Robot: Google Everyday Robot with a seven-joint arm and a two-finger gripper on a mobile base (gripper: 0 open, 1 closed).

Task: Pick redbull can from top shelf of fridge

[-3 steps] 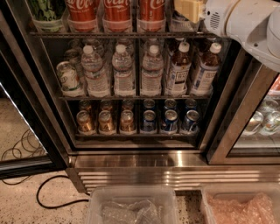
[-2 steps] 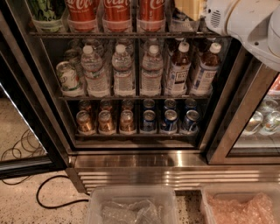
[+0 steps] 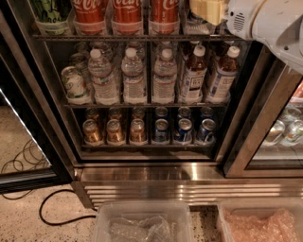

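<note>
Barely shifted: cream-padded gripper (image 3: 207,10) at dark wire top shelf (image 3: 128,37); grasp cannot tell. Already shut, at slim blue-silver redbull can (image 3: 196,22).

White rounded arm (image 3: 277,26), vent slots; cream tool (image 3: 205,10) top right.

Gripper (image 3: 201,10) at right end of top shelf (image 3: 128,37), right of cola cans (image 3: 127,13); bottles (image 3: 133,78) on rack (image 3: 142,105) below.

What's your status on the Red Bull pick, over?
Gripper at top shelf, right end, in front of redbull can. Can mostly hidden behind it. Coca-Cola cans close on its left.
</note>
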